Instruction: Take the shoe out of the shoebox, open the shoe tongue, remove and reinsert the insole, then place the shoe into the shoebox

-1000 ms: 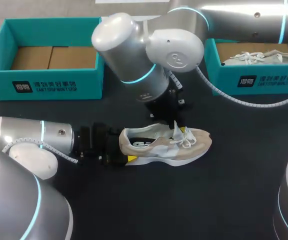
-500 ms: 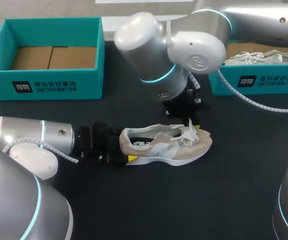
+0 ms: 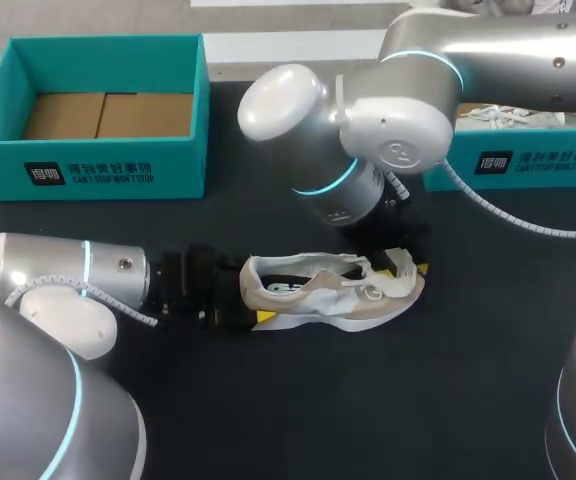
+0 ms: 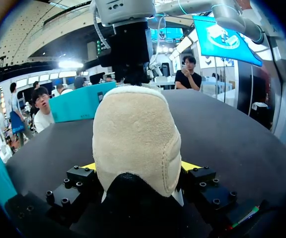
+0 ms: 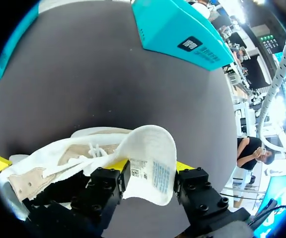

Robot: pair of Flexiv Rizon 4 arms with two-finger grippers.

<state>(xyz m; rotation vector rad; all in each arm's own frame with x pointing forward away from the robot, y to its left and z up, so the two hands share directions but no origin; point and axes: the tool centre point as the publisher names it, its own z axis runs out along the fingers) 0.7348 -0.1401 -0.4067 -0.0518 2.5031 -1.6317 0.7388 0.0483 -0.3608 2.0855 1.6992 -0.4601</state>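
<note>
The left claw (image 4: 137, 167) is clenched on the heel of the shoe (image 3: 308, 295), 1 yellow-tipped finger (image 4: 89, 166) pressed to each side of the beige heel cup. The shoe lies on its sole on the black table (image 3: 418, 400), stretching straight ahead of this claw with its toe pointing away. At the far end of the shoe, the right claw (image 5: 149, 166) comes down from above and is grasping the tongue (image 5: 153, 153). The white tongue is pinched between its 2 fingers and folded back toward the toe, so its label faces the wrist. Both teal shoeboxes stand well apart from the claws: the left shoebox (image 3: 88, 160) beyond the left claw, the right shoebox (image 3: 528, 165) beyond the right claw.
</note>
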